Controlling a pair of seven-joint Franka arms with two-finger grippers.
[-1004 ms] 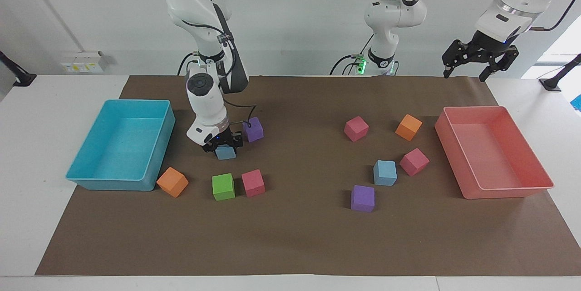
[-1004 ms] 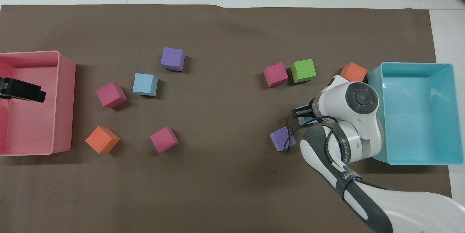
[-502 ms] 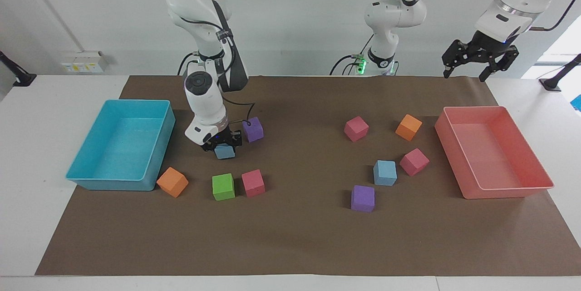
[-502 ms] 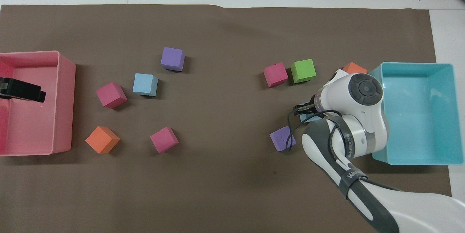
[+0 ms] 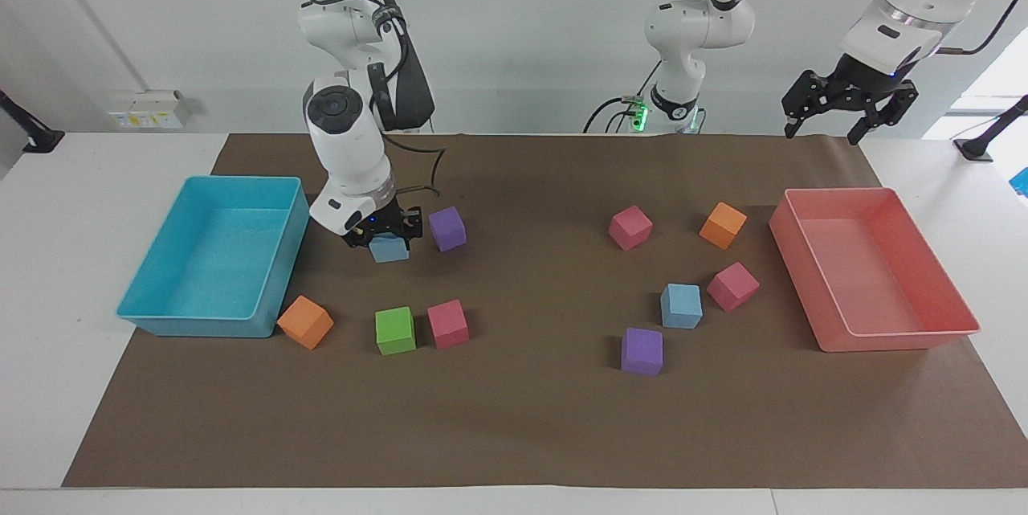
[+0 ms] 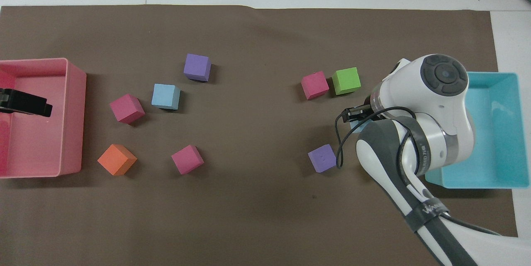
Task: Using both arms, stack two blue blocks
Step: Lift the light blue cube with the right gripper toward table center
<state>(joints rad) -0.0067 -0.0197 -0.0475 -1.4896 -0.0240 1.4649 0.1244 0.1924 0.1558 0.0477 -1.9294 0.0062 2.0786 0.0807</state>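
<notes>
1. Blue blocks are the two pale sky-blue foam cubes to be stacked; one (image 5: 389, 248) is held off the brown paper mat (image 5: 530, 435) by the right gripper (image 5: 384, 232), whose two fingers are clamped on its sides.
2. The left gripper (image 5: 850, 101) waits in the air, about midway along the pink tray's length, fingers spread apart and holding nothing.
3. The right arm (image 5: 347, 125) reaches down over the mat between the turquoise tray (image 5: 201, 324) and a purple cube (image 5: 447, 228), at the right arm's end of the table.
4. The held blue block hangs just beside that purple cube, which rests on the mat.
5. Farther from the robots at that end sit an orange cube (image 5: 305, 322), against the corner of the turquoise tray, then a green cube (image 5: 395, 330) and a pink cube (image 5: 448, 324) close together.
6. Toward the left arm's end, a pink cube (image 5: 630, 227) and an orange cube (image 5: 723, 225) lie nearest the robots.
7. Farther out rests the other blue block (image 5: 681, 305) on the mat, with another pink cube (image 5: 732, 286) just beside it on the pink tray's side.
8. Farthest from the robots at that end is a second purple cube (image 5: 642, 351), close to the resting blue block.
</notes>
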